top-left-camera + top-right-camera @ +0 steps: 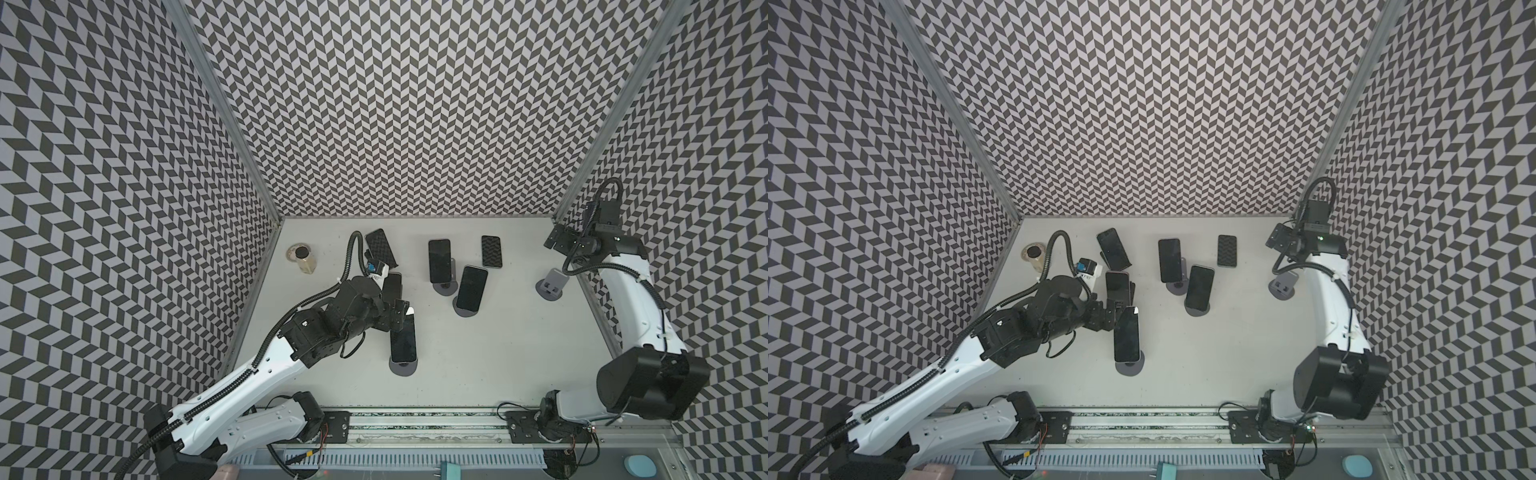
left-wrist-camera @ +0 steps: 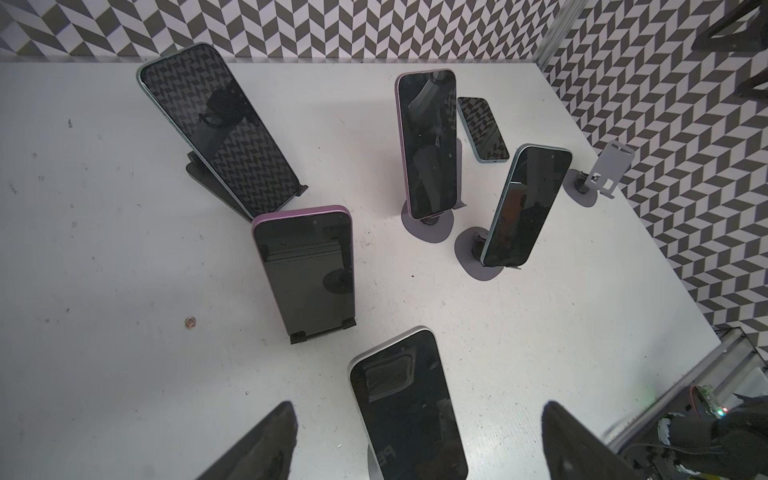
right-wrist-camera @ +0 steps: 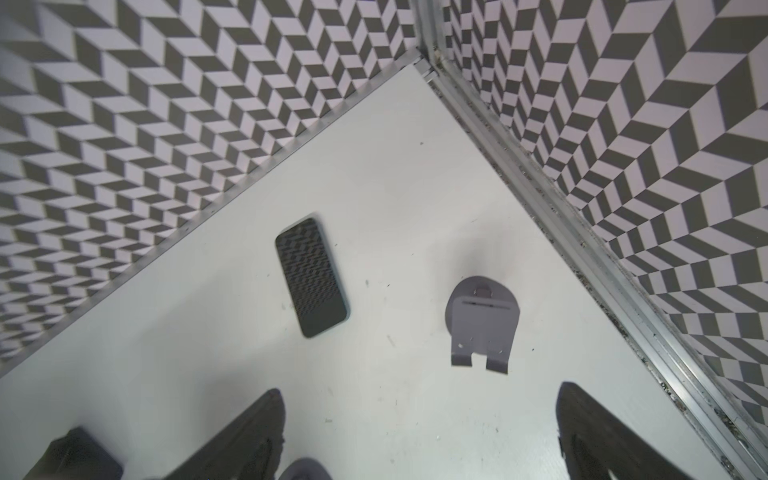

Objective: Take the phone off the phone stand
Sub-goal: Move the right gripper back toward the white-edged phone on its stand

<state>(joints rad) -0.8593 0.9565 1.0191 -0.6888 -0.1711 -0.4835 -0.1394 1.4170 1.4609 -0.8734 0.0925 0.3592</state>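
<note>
Left of the middle of the tabletop (image 1: 498, 365), closer to the near edge than any other phone, the white-rimmed phone (image 2: 409, 411) leans on its grey stand (image 1: 402, 368), not yet lifted off. My left pincer (image 2: 417, 415) is spread wide around the phone's upper end, one finger (image 2: 266, 444) on each side. The left wrist view shows bare tabletop between each finger and the phone's rim, so I am gripping nothing.

Just beyond it toward the far edge, a purple-rimmed phone (image 2: 305, 270) is propped on a black stand (image 2: 322, 331). Farther on, toward the far left corner, the far-left phone (image 2: 216, 129) leans on a second black stand (image 2: 197, 172). A small jar (image 1: 303, 259) stands close to the left edge by that corner.

Around the middle, close together, a pink-rimmed phone (image 1: 439, 259) rests on a round grey base (image 1: 444, 289) and a bluish-rimmed phone (image 1: 471, 287) on a second grey base (image 1: 465, 311).

Near the far edge, right of the middle, a flat phone (image 3: 311, 276) lies screen up, on no stand. An empty stand (image 3: 482, 324) sits close to the right edge. My right pincer (image 3: 419, 392) hangs above the tabletop near the far right corner, fingers fully parted with nothing between them.
</note>
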